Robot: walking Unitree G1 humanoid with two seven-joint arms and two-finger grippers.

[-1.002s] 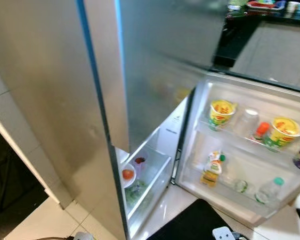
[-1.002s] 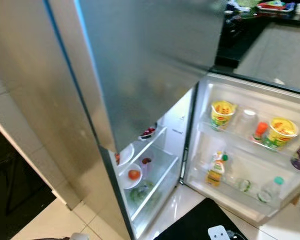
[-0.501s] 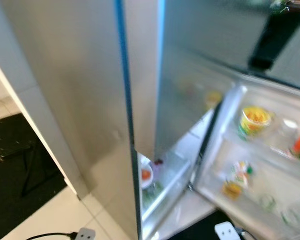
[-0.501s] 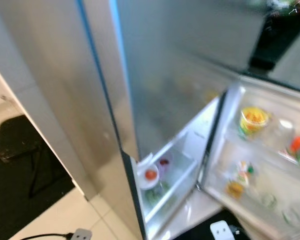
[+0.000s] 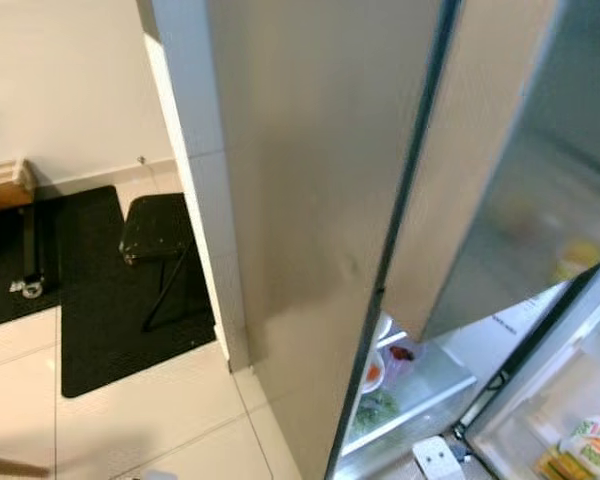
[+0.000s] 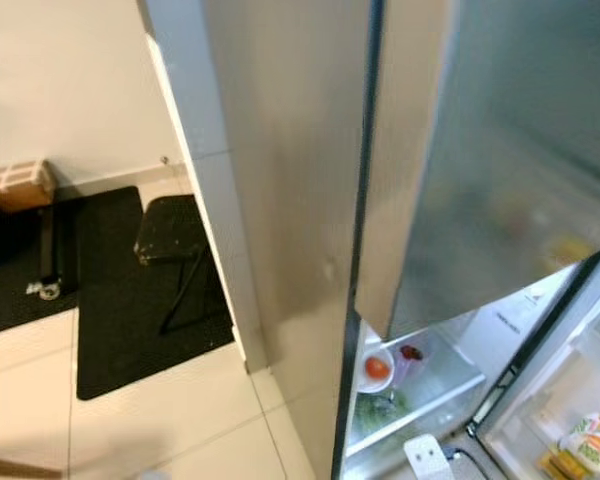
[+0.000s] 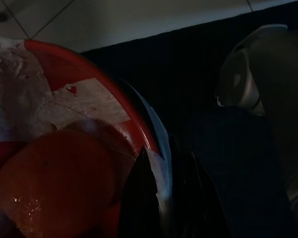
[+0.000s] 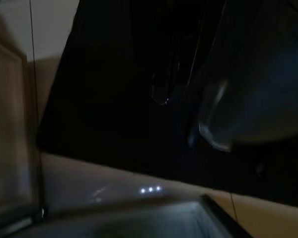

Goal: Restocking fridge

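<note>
The steel fridge (image 5: 310, 200) fills the middle of the eye views, seen along its side. Its lower compartment stands open at the bottom right, lit inside, with a small white bowl holding a tomato (image 6: 377, 368) and greens below it. A yellow bottle (image 6: 587, 440) sits on the open door's shelf. In the dim left wrist view my left gripper (image 7: 161, 198) is shut on the rim of a red bowl (image 7: 89, 99). That bowl holds a round orange-red fruit (image 7: 54, 183) under clear film. The right wrist view is very dark.
A black stool (image 5: 155, 228) stands on a black mat (image 5: 110, 320) left of the fridge, near the white wall. A wooden block (image 5: 2, 183) sits at the far left. A white part of my right arm shows by the open fridge door.
The camera has swung left: the fridge and its open door have slid to the right of the picture, and the stool, mat and wall have come into view.
</note>
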